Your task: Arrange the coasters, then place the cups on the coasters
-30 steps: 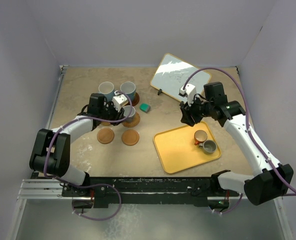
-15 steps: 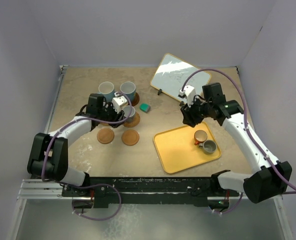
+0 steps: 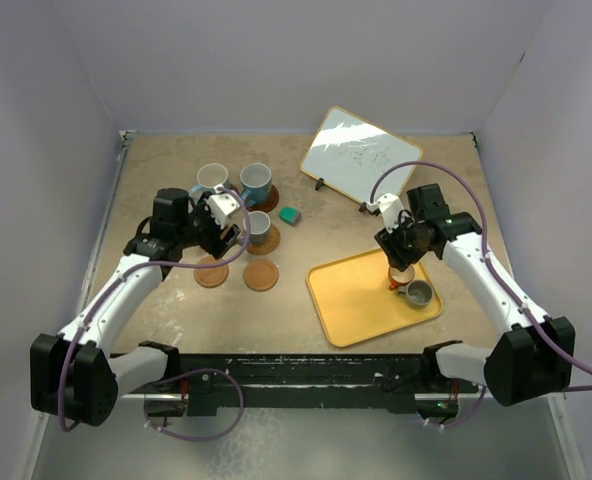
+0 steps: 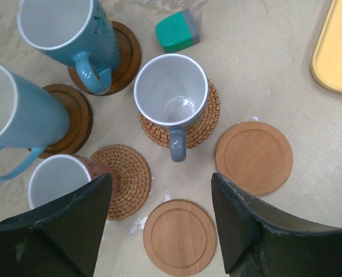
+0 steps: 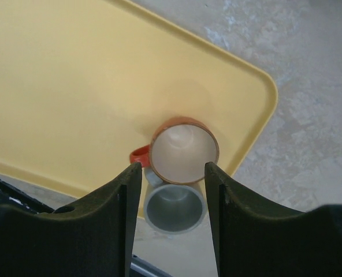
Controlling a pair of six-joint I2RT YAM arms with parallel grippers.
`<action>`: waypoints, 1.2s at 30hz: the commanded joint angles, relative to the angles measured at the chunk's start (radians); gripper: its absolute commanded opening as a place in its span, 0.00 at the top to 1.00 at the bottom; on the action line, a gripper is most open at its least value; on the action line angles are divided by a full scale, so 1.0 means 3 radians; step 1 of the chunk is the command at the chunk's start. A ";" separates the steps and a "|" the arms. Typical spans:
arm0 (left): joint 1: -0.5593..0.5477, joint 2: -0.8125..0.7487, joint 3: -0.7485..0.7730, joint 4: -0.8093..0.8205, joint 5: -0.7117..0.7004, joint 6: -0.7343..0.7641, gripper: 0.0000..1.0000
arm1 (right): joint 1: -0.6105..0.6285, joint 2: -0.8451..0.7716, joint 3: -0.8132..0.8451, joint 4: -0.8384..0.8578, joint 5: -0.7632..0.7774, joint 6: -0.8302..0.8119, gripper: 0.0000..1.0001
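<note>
whiteboard (image 3: 361, 155) at the back has faint scribble, unreadable; no other lettering legible. Yellow tray (image 5: 73, 86) holds two empty cups at its right end, touching: orange cup (image 5: 183, 150) and small grey cup (image 5: 175, 206). Right gripper (image 5: 172, 167) jaws open, hovering above the orange cup, not yet around it. Left gripper (image 4: 159, 193) jaws open, holding nothing, above the coaster cluster on the bench (image 4: 263, 75). There, all empty: blue cup (image 4: 67, 29) on dark coaster (image 4: 127, 57), light blue cup (image 4: 15, 115) on second dark coaster (image 4: 78, 118), grey cup (image 4: 171, 92) on woven coaster (image 4: 208, 115), pinkish cup (image 4: 58, 179) on other woven coaster (image 4: 127, 179), part hidden by a finger. Plain wood coaster (image 4: 253, 157) and second plain coaster (image 4: 179, 236) lie uncovered just beside. Teal block (image 4: 177, 30) near the blue cup
</note>
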 commanded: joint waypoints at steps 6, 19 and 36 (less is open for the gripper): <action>0.0020 -0.0442 0.0083 -0.0261 -0.0421 -0.0113 0.29 | -0.0496 0.0258 -0.0031 0.0007 0.0192 -0.0183 0.51; 0.0020 -0.0445 0.0081 -0.0318 -0.0354 -0.0114 0.29 | -0.0643 0.0845 0.0083 0.0008 0.0128 -0.0214 0.65; 0.0015 -0.0404 0.0248 -0.0232 0.0082 -0.0048 0.24 | -0.0636 0.0726 0.0562 -0.0295 -0.0269 -0.0030 1.00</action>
